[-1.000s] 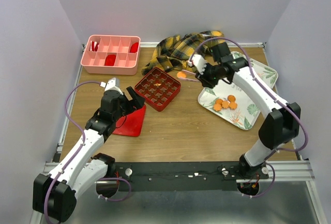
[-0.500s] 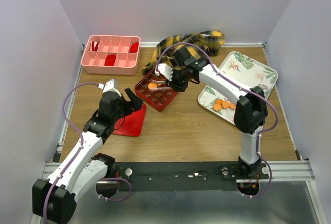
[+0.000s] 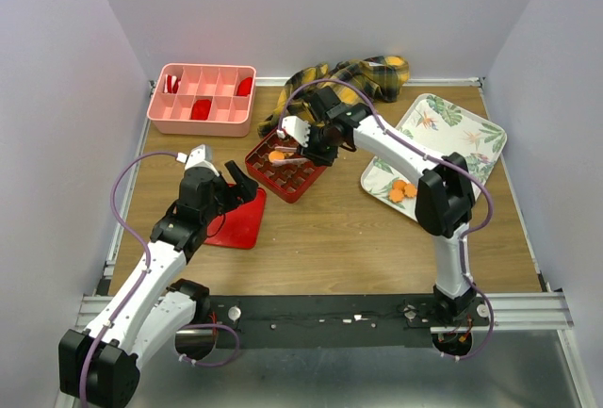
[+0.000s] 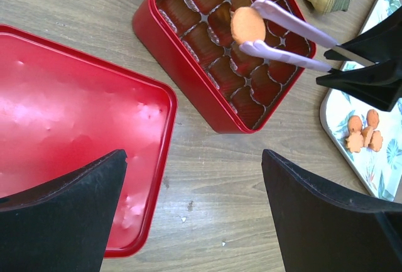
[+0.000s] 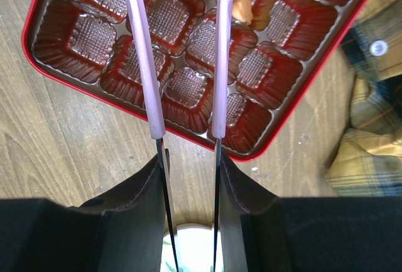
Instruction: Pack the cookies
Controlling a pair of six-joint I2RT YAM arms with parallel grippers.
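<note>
The right gripper [image 5: 190,166] was clamped on the thin black handles of a pair of pale lilac tongs [image 5: 143,65]. The narrowed tips of the tongs pinched one small round orange cookie [image 4: 247,25], which was held just above the cells of the red gridded plastic box [image 4: 182,65]. Another orange piece [image 5: 242,8] sat in a cell beside one tong arm. Several more orange cookies [image 3: 402,189] lay clustered on the white leaf-patterned tray [image 3: 471,130], well apart from the box, on its right. The left gripper [image 4: 193,154] hovered with its fingers spread wide, holding nothing. It hung above the wooden table [image 3: 330,238], between the flat red lid [image 4: 69,121] and the box
</note>
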